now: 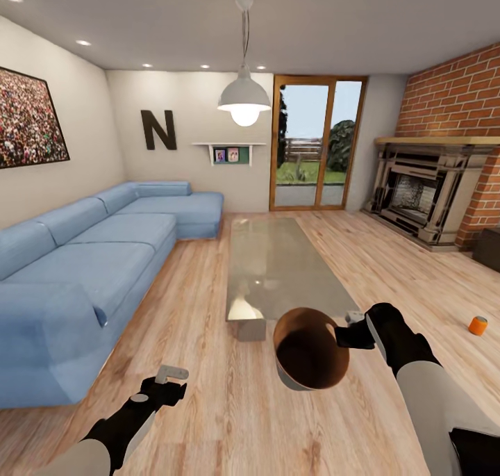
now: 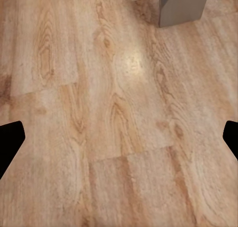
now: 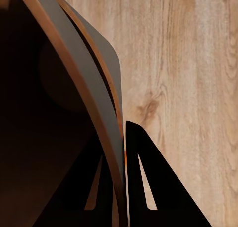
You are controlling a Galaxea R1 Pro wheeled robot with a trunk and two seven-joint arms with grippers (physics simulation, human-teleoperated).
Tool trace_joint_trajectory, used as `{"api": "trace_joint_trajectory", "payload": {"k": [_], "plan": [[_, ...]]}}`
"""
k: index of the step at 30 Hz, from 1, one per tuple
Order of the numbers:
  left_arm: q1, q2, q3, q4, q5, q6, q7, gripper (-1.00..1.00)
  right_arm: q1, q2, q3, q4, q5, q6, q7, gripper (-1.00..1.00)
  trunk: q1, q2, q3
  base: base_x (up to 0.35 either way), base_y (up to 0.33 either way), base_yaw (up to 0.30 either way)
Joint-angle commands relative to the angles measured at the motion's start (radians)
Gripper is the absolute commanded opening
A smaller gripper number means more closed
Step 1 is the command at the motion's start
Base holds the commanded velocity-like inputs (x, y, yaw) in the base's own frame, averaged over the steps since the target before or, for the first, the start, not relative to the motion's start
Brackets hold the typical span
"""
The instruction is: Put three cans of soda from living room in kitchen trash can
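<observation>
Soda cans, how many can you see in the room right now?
1. One orange soda can stands on the wood floor at the right, in front of the brick fireplace. Others may be hidden behind the blue sofa, the glass table or the held trash can.

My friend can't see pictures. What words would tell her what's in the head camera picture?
A robot's right gripper holds a round brown trash can by its rim above a wood floor, while its left gripper hangs open. Around it are a blue sofa, a glass table, a brick fireplace, and one orange soda can on the floor.
</observation>
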Motion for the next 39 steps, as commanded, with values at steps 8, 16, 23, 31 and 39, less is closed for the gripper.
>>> {"api": "trace_joint_trajectory", "payload": {"k": [8, 16, 23, 31, 39], "plan": [[0.0, -0.001, -0.001, 0.0, 0.0, -0.006, 0.0, 1.0, -0.001, -0.001, -0.003, 0.002, -0.034, 0.009, 0.006, -1.0, 0.031, -0.056, -0.025, 0.0, 0.0, 0.0], [0.001, -0.002, -0.002, 0.0, 0.0, -0.07, 0.001, 1.0, 0.0, -0.006, 0.006, 0.008, -0.022, 0.047, 0.004, -1.0, 0.061, -0.112, -0.05, 0.0, 0.0, 0.0], [0.002, -0.001, -0.002, 0.0, 0.0, -0.103, 0.001, 1.0, 0.007, -0.001, 0.006, 0.011, 0.029, 0.047, 0.003, -1.0, 0.088, -0.161, -0.072, 0.0, 0.0, 0.0], [0.003, 0.0, -0.002, 0.011, -0.001, -0.163, 0.001, 1.0, 0.017, 0.008, 0.011, 0.012, 0.043, 0.047, 0.002, -1.0, 0.119, -0.217, -0.097, 0.0, 0.0, 0.0], [0.007, 0.009, -0.002, 0.018, -0.002, -0.174, 0.0, 1.0, 0.022, 0.025, 0.014, 0.011, 0.045, 0.047, -0.002, -1.0, 0.15, -0.273, -0.122, 0.0, 0.0, 0.0]]}}
